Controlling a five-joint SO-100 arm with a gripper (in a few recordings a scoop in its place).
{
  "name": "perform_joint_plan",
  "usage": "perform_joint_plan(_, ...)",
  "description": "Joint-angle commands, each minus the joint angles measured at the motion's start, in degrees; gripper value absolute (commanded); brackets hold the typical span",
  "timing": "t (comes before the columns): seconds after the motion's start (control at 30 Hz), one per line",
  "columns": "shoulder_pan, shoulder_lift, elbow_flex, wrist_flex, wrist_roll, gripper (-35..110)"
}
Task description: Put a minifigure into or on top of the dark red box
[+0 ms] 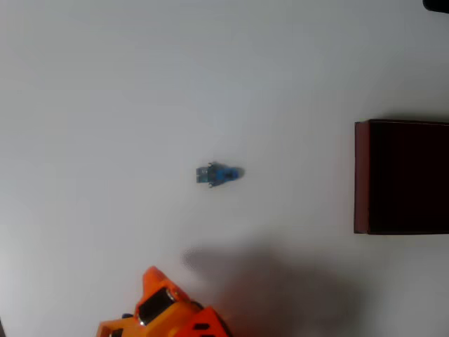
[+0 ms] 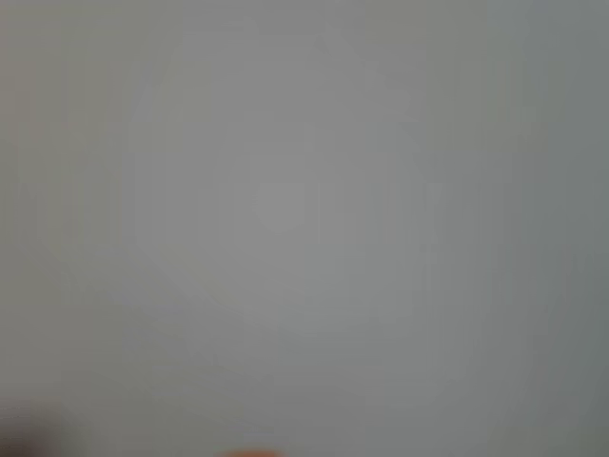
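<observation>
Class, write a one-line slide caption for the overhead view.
Blue minifigure lies on white table, dark red box at right edge.

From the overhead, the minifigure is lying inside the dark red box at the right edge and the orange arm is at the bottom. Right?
Not quite. The overhead view shows the minifigure lying on the bare white table, well left of the dark red box and apart from it. The box at the right edge and the orange arm at the bottom are correct.

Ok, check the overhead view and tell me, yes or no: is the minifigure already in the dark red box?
No, the minifigure lies on the bare white table, well left of the dark red box.
</observation>
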Motion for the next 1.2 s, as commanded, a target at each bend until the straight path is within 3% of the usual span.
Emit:
perform_joint_plan(0.0,-1.41,0.70,0.79,1.23,-1.93,0)
perform_joint_plan(0.4,-1.32,0.70,0.79,1.23,-1.93,0)
perform_joint_plan(0.53,0.18,0.35,0.62,0.88,-0.97,24)
perform_joint_plan(0.77,11.25,-5.19,-6.59,0.18,-5.01,23)
perform_joint_plan(1.17,23.73,-57.30,-28.74,-15.03,-13.80,24)
